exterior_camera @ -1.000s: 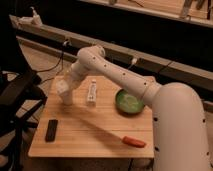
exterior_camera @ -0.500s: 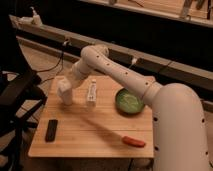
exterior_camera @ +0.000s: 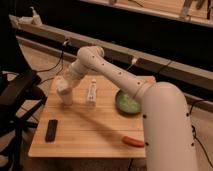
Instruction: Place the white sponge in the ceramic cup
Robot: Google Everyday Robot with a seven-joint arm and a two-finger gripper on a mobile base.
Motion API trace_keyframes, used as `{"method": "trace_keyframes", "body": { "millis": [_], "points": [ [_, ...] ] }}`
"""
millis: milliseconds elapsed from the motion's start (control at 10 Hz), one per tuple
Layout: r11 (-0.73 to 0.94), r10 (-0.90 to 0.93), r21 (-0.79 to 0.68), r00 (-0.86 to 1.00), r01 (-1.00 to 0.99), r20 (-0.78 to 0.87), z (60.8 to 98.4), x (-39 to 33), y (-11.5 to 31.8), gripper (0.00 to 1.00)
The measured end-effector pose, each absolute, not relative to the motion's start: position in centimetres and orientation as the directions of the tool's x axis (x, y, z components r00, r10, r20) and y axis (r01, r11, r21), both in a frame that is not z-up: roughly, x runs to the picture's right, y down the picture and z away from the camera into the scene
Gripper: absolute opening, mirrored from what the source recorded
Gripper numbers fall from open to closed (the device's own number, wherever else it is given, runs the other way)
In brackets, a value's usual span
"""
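Observation:
A pale ceramic cup (exterior_camera: 66, 96) stands on the left part of the wooden table (exterior_camera: 95, 131). My gripper (exterior_camera: 64, 85) is right above the cup's mouth, touching or nearly touching it. The white sponge does not show apart from the gripper and cup; it may be hidden there. My white arm (exterior_camera: 110, 72) reaches in from the right across the table.
A white bottle-like object (exterior_camera: 91, 93) lies just right of the cup. A green bowl (exterior_camera: 128, 102) sits at the right. A black remote (exterior_camera: 51, 130) lies front left, a red-orange object (exterior_camera: 132, 142) front right. A black chair (exterior_camera: 15, 95) stands to the left.
The gripper has stayed over the cup, shifting only slightly. Nothing else on the table has moved.

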State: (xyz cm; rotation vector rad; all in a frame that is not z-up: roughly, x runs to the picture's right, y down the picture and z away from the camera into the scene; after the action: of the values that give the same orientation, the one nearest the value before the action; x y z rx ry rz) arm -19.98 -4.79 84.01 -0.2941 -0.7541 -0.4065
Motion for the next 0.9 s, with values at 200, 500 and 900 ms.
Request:
{"method": "trace_keyframes", "body": {
  "millis": [200, 500, 900],
  "points": [
    [0.887, -0.233, -0.122, 0.661, 0.445, 0.714, 84.55, -19.63, -4.87, 0.38],
    [0.89, -0.222, -0.127, 0.659, 0.439, 0.719, 84.75, -19.84, -4.75, 0.64],
    [0.893, -0.213, -0.13, 0.658, 0.431, 0.722, 84.71, -19.76, -4.64, 0.76]
  ]
}}
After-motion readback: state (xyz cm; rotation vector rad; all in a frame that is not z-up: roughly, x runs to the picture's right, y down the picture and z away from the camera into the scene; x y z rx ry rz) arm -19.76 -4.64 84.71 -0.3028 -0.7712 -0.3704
